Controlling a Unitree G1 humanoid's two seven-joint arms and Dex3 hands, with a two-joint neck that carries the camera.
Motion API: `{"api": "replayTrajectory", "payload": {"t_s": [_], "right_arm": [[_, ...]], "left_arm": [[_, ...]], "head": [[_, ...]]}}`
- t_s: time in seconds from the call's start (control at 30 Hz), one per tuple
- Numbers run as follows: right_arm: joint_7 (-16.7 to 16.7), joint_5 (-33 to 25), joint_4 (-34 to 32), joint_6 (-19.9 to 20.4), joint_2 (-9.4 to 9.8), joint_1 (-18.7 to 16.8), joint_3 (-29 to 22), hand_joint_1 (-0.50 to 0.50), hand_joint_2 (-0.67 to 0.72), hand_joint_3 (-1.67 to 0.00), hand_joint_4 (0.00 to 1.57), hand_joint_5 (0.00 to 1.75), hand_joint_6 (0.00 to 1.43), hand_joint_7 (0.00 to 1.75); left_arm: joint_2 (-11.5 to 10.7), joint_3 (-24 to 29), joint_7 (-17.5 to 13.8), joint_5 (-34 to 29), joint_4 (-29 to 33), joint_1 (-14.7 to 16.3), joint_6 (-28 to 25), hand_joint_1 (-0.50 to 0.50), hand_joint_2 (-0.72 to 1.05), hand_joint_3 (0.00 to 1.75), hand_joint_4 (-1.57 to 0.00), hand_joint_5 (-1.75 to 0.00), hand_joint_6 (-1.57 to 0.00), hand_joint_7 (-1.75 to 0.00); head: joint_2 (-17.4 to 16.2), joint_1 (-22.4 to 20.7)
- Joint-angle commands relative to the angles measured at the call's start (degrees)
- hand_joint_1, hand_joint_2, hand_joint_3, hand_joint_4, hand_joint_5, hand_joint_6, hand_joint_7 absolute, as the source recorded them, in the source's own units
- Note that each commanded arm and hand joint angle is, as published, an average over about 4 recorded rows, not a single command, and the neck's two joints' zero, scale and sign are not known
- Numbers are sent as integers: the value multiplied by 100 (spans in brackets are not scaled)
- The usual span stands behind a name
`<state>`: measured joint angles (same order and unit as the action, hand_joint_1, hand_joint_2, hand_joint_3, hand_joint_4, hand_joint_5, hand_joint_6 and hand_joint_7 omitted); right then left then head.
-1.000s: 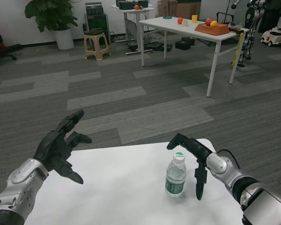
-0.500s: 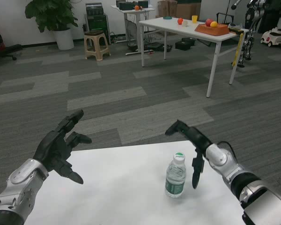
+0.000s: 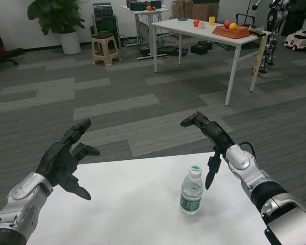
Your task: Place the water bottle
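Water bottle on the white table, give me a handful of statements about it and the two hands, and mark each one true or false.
1. The water bottle stands upright on the white table. True.
2. The right hand grips the bottle. False: it is raised beside and above the bottle, apart from it, fingers spread.
3. The left hand holds nothing. True.
4. The bottle's cap is off. False: a white cap sits on top.
5. The bottle lies nearer the left hand than the right. False: it stands close to the right hand.
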<state>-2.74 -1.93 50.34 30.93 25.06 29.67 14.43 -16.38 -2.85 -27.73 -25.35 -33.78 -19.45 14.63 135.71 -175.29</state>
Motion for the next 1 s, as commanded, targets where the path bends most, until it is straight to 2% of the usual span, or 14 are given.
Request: {"api": "replayTrajectory", "payload": {"t_s": [0.03,0.23,0.47,1.0], "right_arm": [[2,-47,-211,36,16,-27,-99,-46,66,0,0,0,0,112],[-20,-53,-521,36,34,-40,-142,-46,66,0,0,0,0,112],[-40,-62,-706,36,49,-78,-202,-46,66,0,0,0,0,115],[-51,-88,-1035,36,124,-139,-237,-46,66,0,0,0,0,112]], "left_arm": [[-31,32,26,3,-34,-111,49,-50,-19,4,0,-175,0,-14],[-36,34,31,3,-32,-111,49,-50,-19,4,0,-175,0,-14],[-38,30,31,3,-32,-103,49,-50,-19,9,0,-175,0,-14],[-31,47,37,21,27,-26,49,-50,-19,9,0,-175,0,-14]], "head": [[0,1],[-5,3],[10,-10],[28,-10]]}}
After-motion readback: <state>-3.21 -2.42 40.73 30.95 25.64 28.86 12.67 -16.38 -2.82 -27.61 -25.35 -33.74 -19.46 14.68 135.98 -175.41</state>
